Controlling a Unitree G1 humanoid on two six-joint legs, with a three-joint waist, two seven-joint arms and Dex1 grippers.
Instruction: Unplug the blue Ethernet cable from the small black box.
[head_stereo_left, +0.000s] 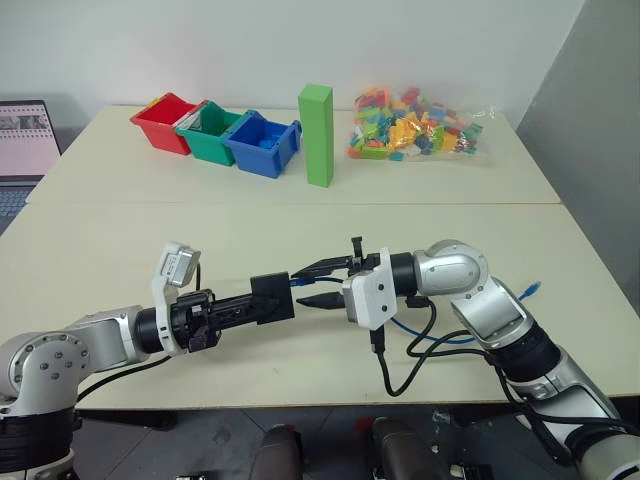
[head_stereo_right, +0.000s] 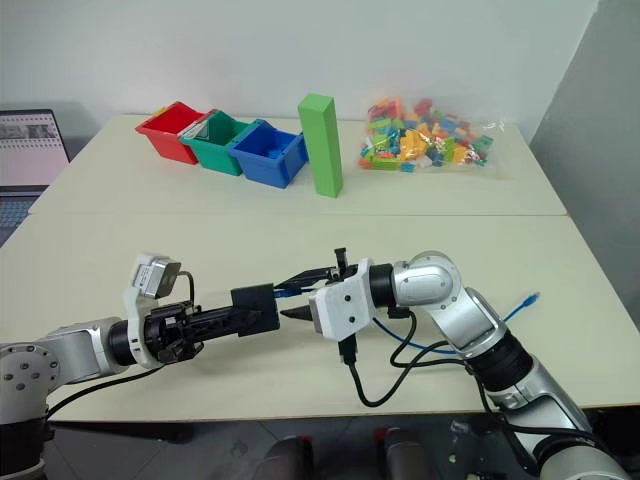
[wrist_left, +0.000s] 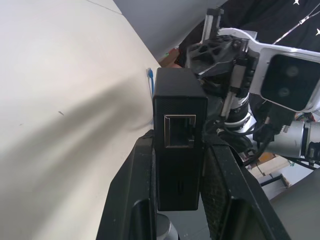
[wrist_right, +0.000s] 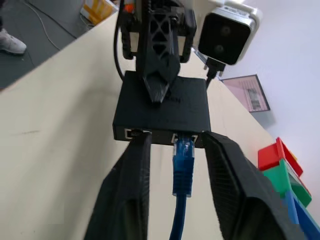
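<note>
The small black box (head_stereo_left: 272, 298) hangs just above the table, with my left gripper (head_stereo_left: 262, 302) shut on it; one black finger (wrist_right: 159, 75) lies across its top. An empty port in the box (wrist_left: 179, 131) faces the left wrist camera. The blue Ethernet cable (wrist_right: 182, 160) has its plug at a port in the box's (wrist_right: 165, 107) right side. The plug is still in the port. My right gripper (head_stereo_left: 318, 284) is open, its fingers (wrist_right: 125, 190) on either side of the plug and apart from it. The rest of the cable (head_stereo_left: 440, 338) trails under the right arm to a loose end (head_stereo_left: 530, 290).
Along the back of the table (head_stereo_left: 120, 240) stand a red bin (head_stereo_left: 163, 123), a green bin (head_stereo_left: 208, 132), a blue bin (head_stereo_left: 262, 145), an upright green block (head_stereo_left: 317, 135) and a bag of coloured bricks (head_stereo_left: 415, 124). A laptop (head_stereo_left: 22, 145) sits at the far left.
</note>
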